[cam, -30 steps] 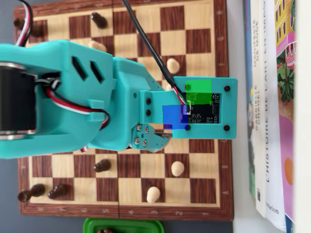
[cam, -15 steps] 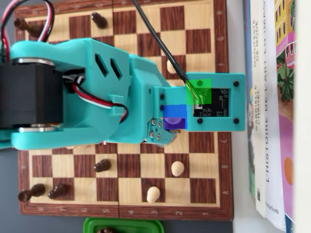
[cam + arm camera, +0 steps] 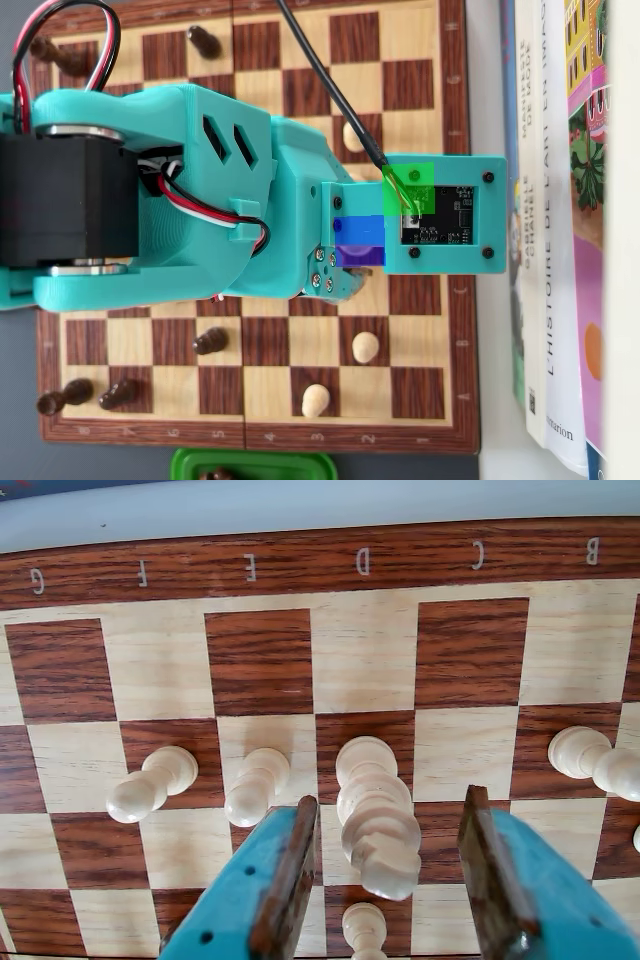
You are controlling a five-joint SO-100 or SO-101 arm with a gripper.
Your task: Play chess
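Tall white piece (image 3: 375, 815) upright on board (image 3: 360, 670), in the D file by the wrist view's letters, sitting between the teal gripper (image 3: 390, 845) fingers (image 3: 285, 865). Jaws spread, not touching it, nothing grasped. White pawns (image 3: 155, 780) and (image 3: 258, 785) to its left, another (image 3: 590, 758) right. Overhead: arm (image 3: 200, 190) covering mid-board, dark pieces (image 3: 210, 342) at left, books (image 3: 560, 220) right.

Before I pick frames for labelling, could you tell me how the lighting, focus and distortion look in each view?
Wrist view: even soft light, the board sharp, its rim letters upside down, the near gripper fingers slightly soft, and the tall white piece stretched by the wide lens. Overhead view: bright and mostly sharp, but the arm hides the board's middle, with green and blue colour blotches on the camera mount.
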